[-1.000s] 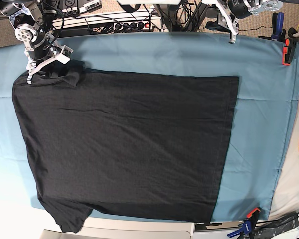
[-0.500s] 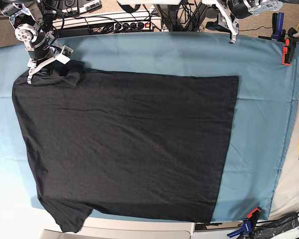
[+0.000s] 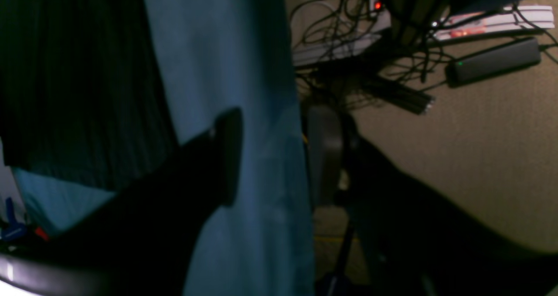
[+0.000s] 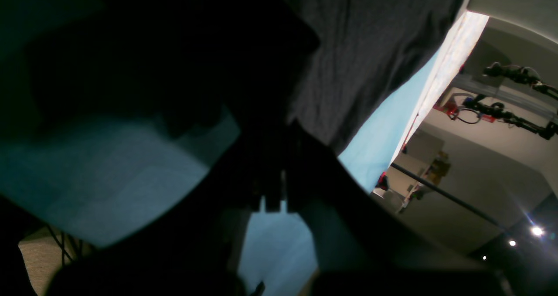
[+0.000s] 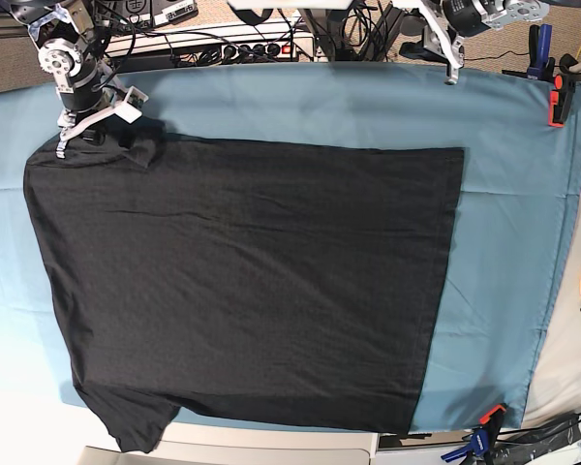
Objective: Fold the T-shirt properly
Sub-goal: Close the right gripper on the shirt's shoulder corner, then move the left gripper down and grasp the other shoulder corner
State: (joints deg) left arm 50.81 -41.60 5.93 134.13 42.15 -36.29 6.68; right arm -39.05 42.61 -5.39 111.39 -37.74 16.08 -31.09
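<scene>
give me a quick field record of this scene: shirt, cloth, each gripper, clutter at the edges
shirt: black T-shirt spread flat, plain side up, one sleeve hanging over the near table edge
surface: teal table cloth under it
right gripper: right gripper shut on the T-shirt's bunched far corner, on the base view's left
left gripper: left gripper open, above the cloth's far edge, clear of the shirt
clamps: orange clamp at the far corner, blue clamp at the near edge

A table is covered by a teal cloth (image 5: 504,242), clamped at its 1 and 5 o'clock corners. A black T-shirt (image 5: 242,281) is spread flat on it.
</scene>
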